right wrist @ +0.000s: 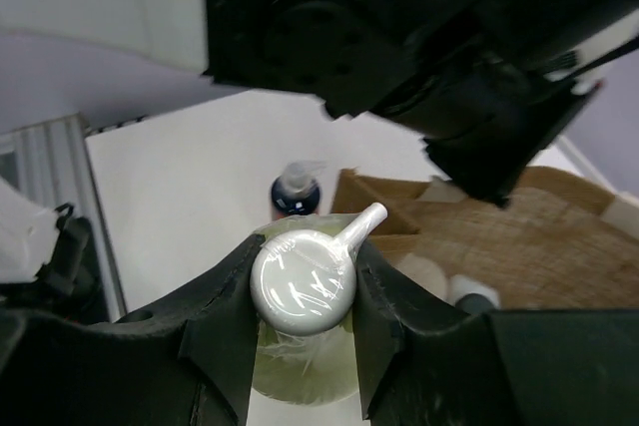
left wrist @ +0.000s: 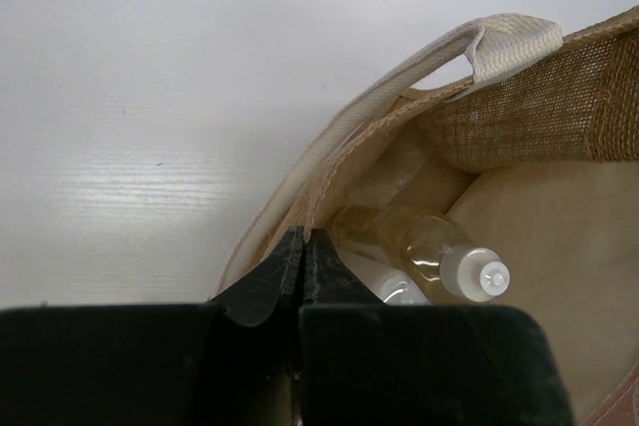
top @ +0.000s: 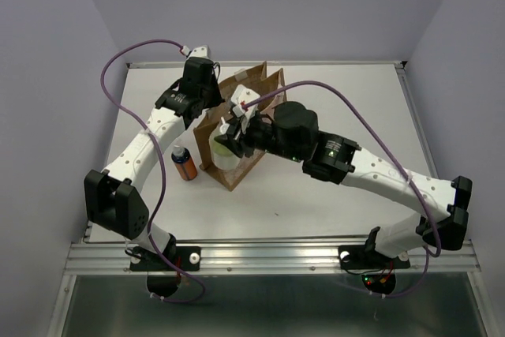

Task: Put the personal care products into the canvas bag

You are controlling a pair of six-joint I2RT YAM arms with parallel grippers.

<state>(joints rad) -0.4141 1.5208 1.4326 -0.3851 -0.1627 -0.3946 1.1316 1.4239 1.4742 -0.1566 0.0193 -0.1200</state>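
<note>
The canvas bag (top: pixel 251 92) stands upright mid-table. My left gripper (left wrist: pixel 303 238) is shut on its rim beside a cream strap handle (left wrist: pixel 399 87), and it reaches the bag from the far left (top: pixel 211 102). Inside lie an amber bottle with a white cap (left wrist: pixel 429 246) and a whitish bottle (left wrist: pixel 389 284). My right gripper (right wrist: pixel 303 281) is shut on the white pump cap of the pale yellow-green bottle (right wrist: pixel 300 376), held at the bag's near-left corner (top: pixel 222 150). An orange bottle with a whitish cap (top: pixel 184 165) stands on the table left of the bag.
The left arm's black wrist (right wrist: pixel 399 37) hangs close beside my right gripper. A purple cable (top: pixel 347 108) loops over the right arm. The table's metal rail (top: pixel 268 254) runs along the near edge, and walls close in the other sides.
</note>
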